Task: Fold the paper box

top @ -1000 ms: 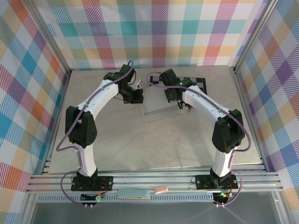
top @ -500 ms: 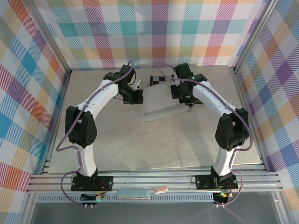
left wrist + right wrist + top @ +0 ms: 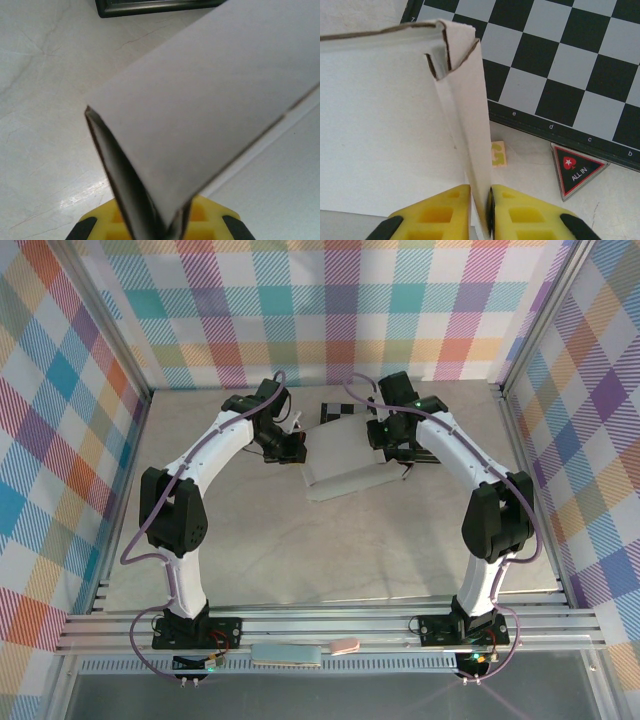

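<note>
Near the paper box (image 3: 380, 125), a triangular token (image 3: 577, 170) with "ALL IN".

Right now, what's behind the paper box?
A black-and-white chessboard lies behind the paper box, with a triangular ALL IN token and a small lettered tile by its near edge. The box hides part of the chessboard.

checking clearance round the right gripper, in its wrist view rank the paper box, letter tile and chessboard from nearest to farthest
1. paper box: its flap stands between the fingers of the right gripper
2. letter tile: just beyond, slightly right
3. chessboard: farthest, behind the tile
</note>
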